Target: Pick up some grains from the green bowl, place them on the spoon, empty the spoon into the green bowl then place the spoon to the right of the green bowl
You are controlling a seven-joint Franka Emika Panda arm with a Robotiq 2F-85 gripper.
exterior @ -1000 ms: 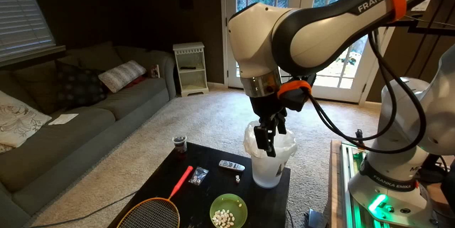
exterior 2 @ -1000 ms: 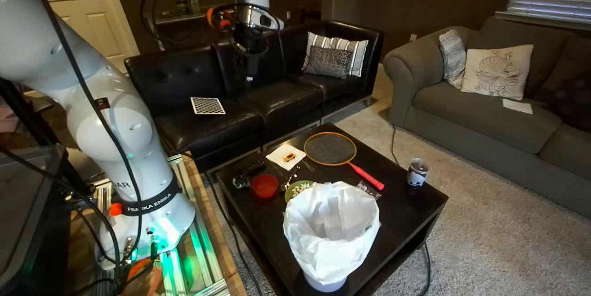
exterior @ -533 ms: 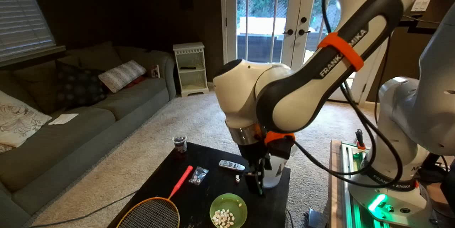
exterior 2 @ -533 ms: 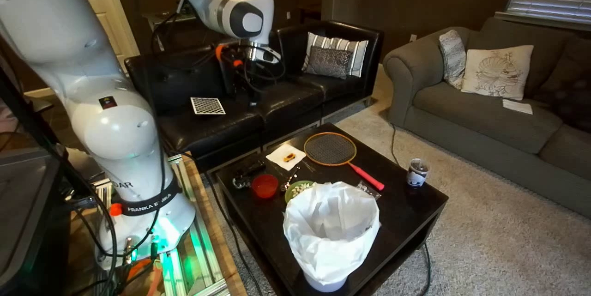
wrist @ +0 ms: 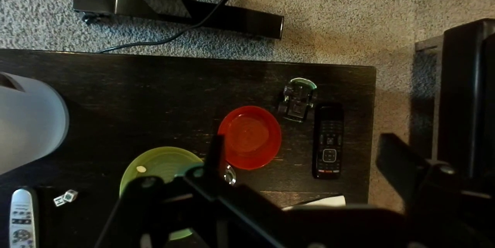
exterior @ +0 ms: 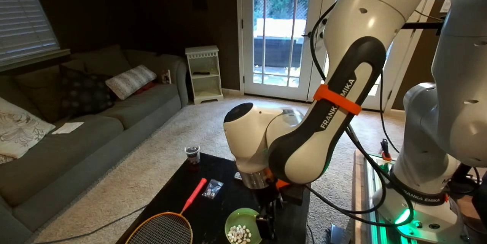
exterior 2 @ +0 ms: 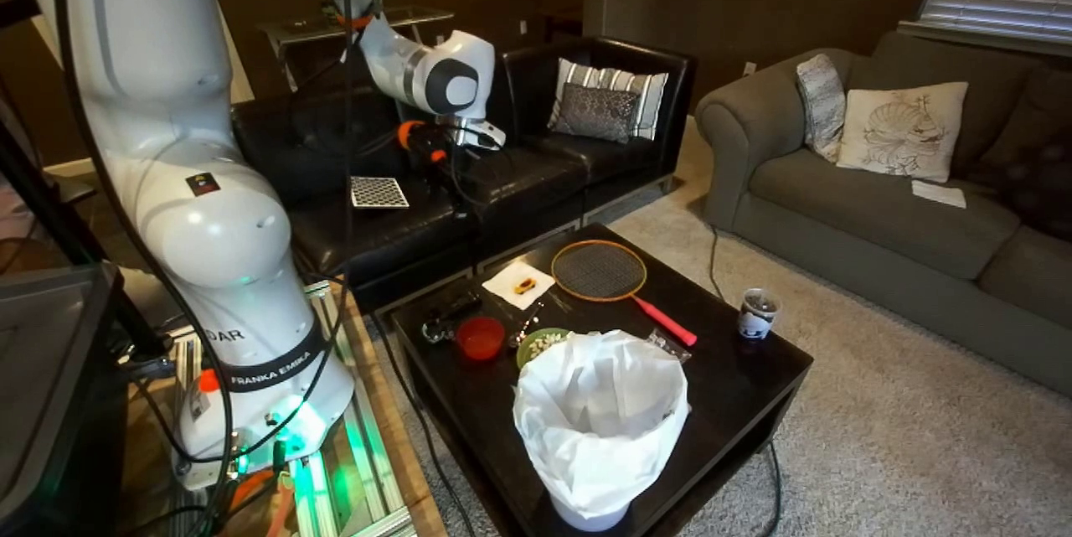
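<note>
The green bowl (exterior: pixel 246 215) stands on the dark table and also shows in an exterior view (exterior 2: pixel 528 350) and the wrist view (wrist: pixel 162 159). The whitish grains (exterior: pixel 239 234) lie heaped in it; one grain (wrist: pixel 141 169) shows in the wrist view, where my gripper hides the rest. A shiny metal end (wrist: pixel 230 174), apparently the spoon, shows beside the red bowl; the shiny piece (exterior 2: pixel 526 326) between the bowls in an exterior view may be the same. My gripper (wrist: pixel 303 149) is open and empty, above the table; in an exterior view the gripper (exterior: pixel 267 225) overlaps the green bowl's rim.
A red bowl (wrist: pixel 251 135) is close beside the green bowl. A black remote (wrist: pixel 328 143) and a clear toy car (wrist: pixel 297 99) lie near it. A tall white-lined bin (exterior 2: pixel 603 436), a racket (exterior 2: pixel 599 269), a cup (exterior 2: pixel 758 315) and a grey remote (wrist: pixel 22 219) are on the table.
The arm has swung across and lowered, bringing my gripper from over the bin down beside the green bowl. The objects on the table have not moved.
</note>
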